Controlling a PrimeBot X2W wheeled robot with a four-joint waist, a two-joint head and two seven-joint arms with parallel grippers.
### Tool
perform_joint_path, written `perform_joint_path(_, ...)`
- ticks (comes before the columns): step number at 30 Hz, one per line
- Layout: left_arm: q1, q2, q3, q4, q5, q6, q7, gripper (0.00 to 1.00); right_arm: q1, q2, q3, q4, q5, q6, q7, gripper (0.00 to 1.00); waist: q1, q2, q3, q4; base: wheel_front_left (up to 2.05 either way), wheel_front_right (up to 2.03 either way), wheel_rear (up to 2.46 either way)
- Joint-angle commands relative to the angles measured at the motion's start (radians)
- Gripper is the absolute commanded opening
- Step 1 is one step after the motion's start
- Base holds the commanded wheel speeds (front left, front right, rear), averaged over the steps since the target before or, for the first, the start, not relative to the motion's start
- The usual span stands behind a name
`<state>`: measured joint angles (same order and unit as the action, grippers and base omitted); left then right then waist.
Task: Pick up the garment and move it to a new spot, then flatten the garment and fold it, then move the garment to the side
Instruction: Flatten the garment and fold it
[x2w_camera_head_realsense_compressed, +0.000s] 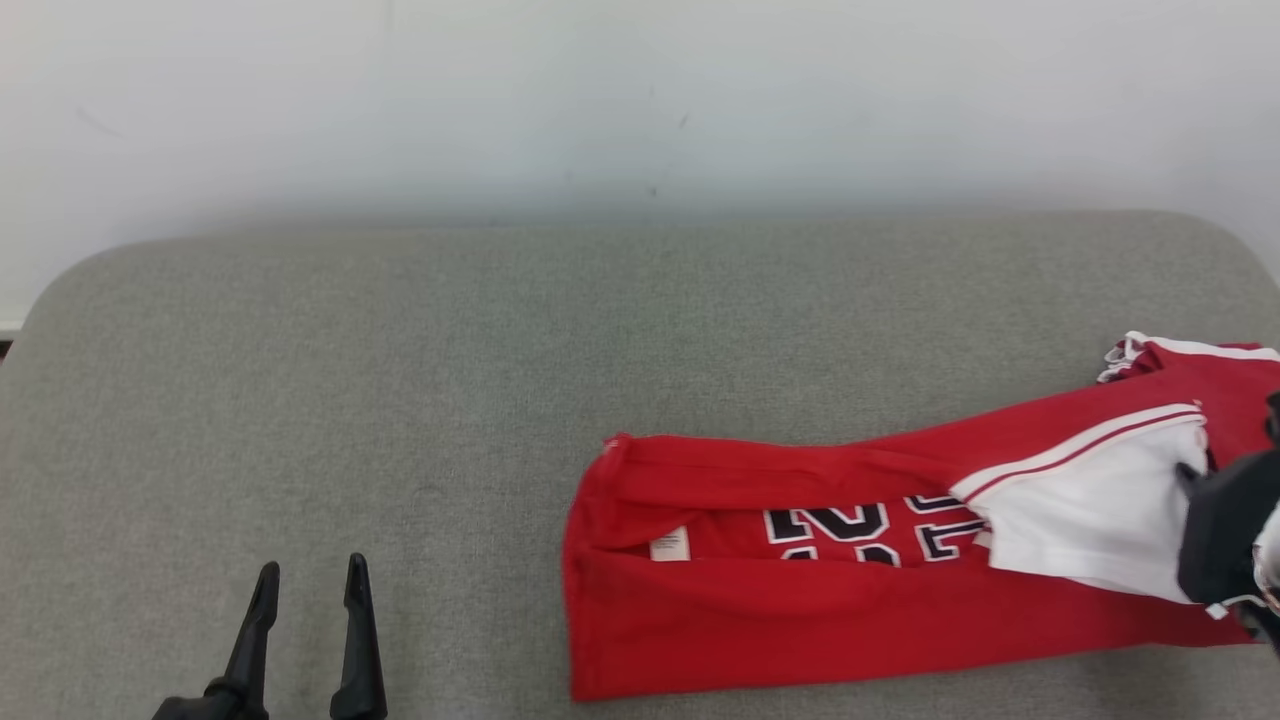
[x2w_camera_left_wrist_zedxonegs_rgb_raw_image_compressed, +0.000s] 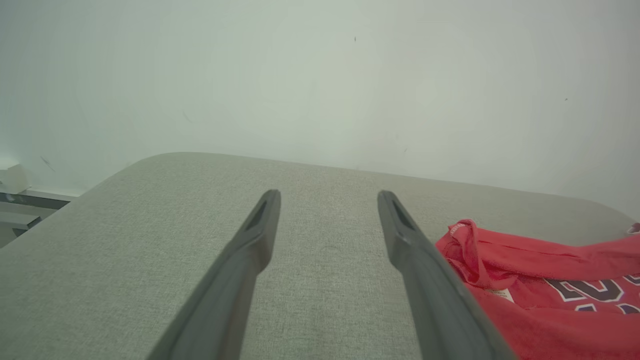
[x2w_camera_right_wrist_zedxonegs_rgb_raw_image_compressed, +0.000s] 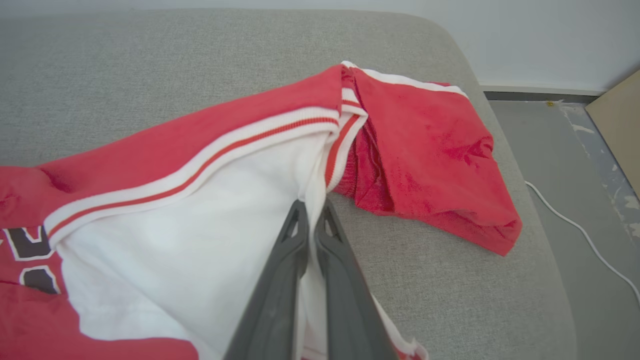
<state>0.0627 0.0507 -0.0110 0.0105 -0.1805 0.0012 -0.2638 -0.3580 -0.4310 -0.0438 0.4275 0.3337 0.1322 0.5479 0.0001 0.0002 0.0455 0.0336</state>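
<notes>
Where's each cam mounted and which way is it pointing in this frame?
Head: high, looking forward and down at the grey cushion, red garment and wall; left claw lower left, right claw at right edge.
Left wrist: along the open left claw, across bare cushion toward the wall.
Right wrist: along the right claw, shut on the garment's white panel.
Shared: all three show the garment and cushion.

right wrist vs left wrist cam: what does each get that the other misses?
Right wrist: right hand shut on the red jersey at its white panel, plus floor and a white cable. Left wrist: left hand open over bare grey cushion, and the jersey's label. Both: the red jersey, the grey cushion, the pale wall.
</notes>
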Motion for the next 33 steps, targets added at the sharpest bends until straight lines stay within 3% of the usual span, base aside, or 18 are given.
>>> perform_joint_path(1,0.016,0.0,0.0,-0.004,-0.005,0.006,0.0,1.0,0.017,-0.019,-0.016,-0.021,-0.016,-0.003,0.008,0.0,-0.0001,-0.0002,-0.021,-0.018,0.0,0.0,0.0)
perform_joint_path(5,0.03,0.0,-0.003,-0.009,-0.008,0.008,0.0,1.0,0.052,-0.034,-0.07,-0.088,-0.084,-0.003,0.049,0.0,-0.0001,-0.0002,-0.039,-0.022,0.0,0.0,0.0)
perform_joint_path(9,0.035,0.0,-0.004,-0.013,-0.008,0.011,0.0,1.0,0.075,0.002,-0.087,-0.183,-0.139,-0.003,0.1,0.0,-0.0001,-0.0002,-0.048,-0.025,0.0,0.0,0.0)
perform_joint_path(17,0.046,0.0,-0.007,-0.004,-0.007,0.016,0.0,1.0,0.071,0.064,0.067,-0.295,-0.113,-0.003,0.163,0.0,-0.0001,-0.0002,-0.056,-0.026,0.0,0.0,0.0)
perform_joint_path(27,0.034,0.0,-0.028,0.001,-0.014,0.015,0.0,1.0,-0.041,0.156,0.36,-0.158,-0.057,-0.003,0.159,0.0,-0.0001,-0.0002,-0.046,0.019,0.0,0.0,0.0)
perform_joint_path(33,0.012,0.0,-0.039,0.002,-0.018,0.017,0.0,1.0,-0.119,0.234,0.445,-0.037,-0.037,-0.003,0.101,0.0,-0.0001,-0.0002,-0.023,0.061,0.0,0.0,0.0)
